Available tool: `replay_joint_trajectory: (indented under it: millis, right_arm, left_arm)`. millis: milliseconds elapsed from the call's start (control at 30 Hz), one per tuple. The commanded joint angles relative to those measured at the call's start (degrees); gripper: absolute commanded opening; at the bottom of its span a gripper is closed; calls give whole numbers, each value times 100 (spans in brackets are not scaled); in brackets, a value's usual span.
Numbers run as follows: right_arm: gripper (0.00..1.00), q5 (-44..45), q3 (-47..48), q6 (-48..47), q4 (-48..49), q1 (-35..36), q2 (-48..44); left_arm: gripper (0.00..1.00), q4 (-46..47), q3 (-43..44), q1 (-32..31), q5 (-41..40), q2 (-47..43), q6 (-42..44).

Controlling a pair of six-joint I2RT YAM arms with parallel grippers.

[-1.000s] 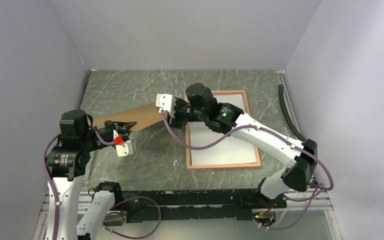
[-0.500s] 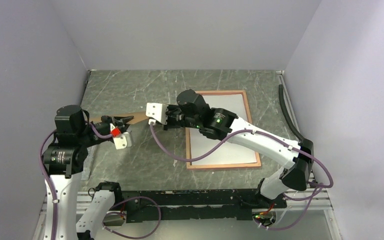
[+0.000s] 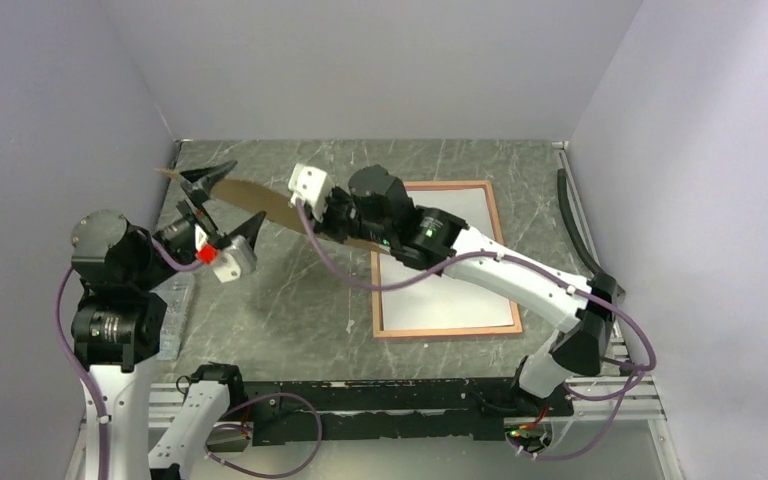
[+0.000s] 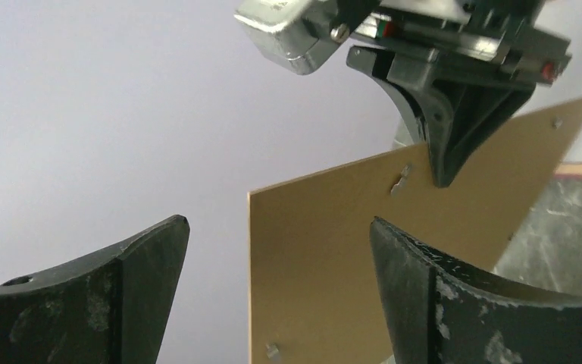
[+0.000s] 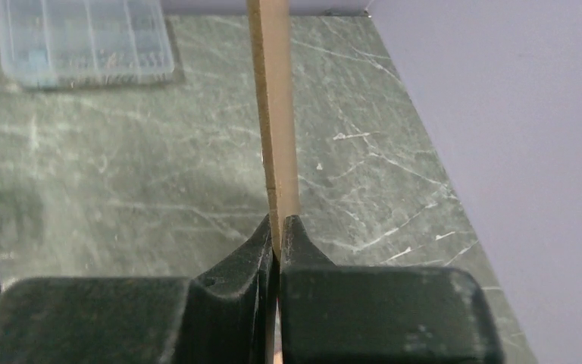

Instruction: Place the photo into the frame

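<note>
The frame (image 3: 448,331) lies flat on the right of the table, wood-brown border up. A white sheet (image 3: 450,275) fills it, apparently the photo lying with its plain back up; no printed side shows. My right gripper (image 3: 343,224) is shut on the middle of one edge of the brown backing board (image 3: 250,197) and holds it in the air, tilted, left of the frame. In the right wrist view the gripper (image 5: 279,225) pinches the board (image 5: 272,91) edge-on. My left gripper (image 3: 247,189) is open, its jaws wide on either side of the board's far end (image 4: 326,258) without touching it.
A clear plastic compartment box (image 3: 174,312) lies on the marble table (image 3: 290,310) by the left arm and also shows as the box (image 5: 83,42) in the right wrist view. Grey walls close in on three sides. A black cable (image 3: 572,225) runs along the right edge.
My left gripper has opened and let go of the backing board, and its arm has drawn back leftward. My right gripper has shut on the board and lifted it, tilting it up to the left.
</note>
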Motion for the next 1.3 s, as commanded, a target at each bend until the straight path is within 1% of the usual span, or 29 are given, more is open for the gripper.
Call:
replay_joint_trajectory:
  millis: [0, 100, 167, 333, 467, 533, 633, 667, 733, 867, 1000, 1100, 1267]
  right_arm:
    - [0, -5, 1080, 1435, 290, -536, 288]
    - [0, -456, 1575, 2467, 66, -1195, 442]
    - [0, -707, 1661, 3033, 79, -1653, 413]
    - [0, -1050, 1534, 3947, 146, -2449, 18]
    - [0, -1270, 1382, 4658, -58, -3273, -416]
    - [0, -1450, 1275, 4979, -254, -3740, -646]
    - [0, -1801, 1033, 5400, -510, -4527, -1037]
    - [0, -1929, 1004, 5487, -647, -4864, -1123]
    - [0, -2156, 973, 5584, -984, -5293, -1272]
    - [0, -2581, 704, 5706, -1608, -6144, -1617]
    - [0, -2961, 321, 5920, -1857, -6864, -1996]
    - [0, -3157, 104, 6006, -1987, -7138, -2176]
    - [0, -3203, 98, 5886, -2427, -7309, -2226]
  left_arm:
    - [94, 484, 554, -13, -640, 403, -1224]
    - [94, 350, 820, -14, -1017, 684, -1839]
    - [94, 114, 992, -15, -1228, 919, -2134]
    - [94, -625, 1299, -15, -1538, 1583, -2752]
    - [94, -885, 1384, -15, -1625, 2161, -3114]
    - [94, -1118, 1717, -18, -1801, 2797, -3447]
    - [94, -1783, 2377, -63, -1802, 3795, -3759]
    - [94, -1890, 2468, -142, -1869, 4047, -3873]
    - [94, -2005, 2506, -375, -2012, 4474, -4023]
    - [94, -1838, 2300, -972, -2181, 5204, -4447]
    - [94, -1453, 2106, -1666, -2148, 5903, -5031]
    - [93, -1062, 1976, -2009, -2110, 6383, -5434]
    - [91, -621, 1880, -2410, -2004, 7049, -6099]
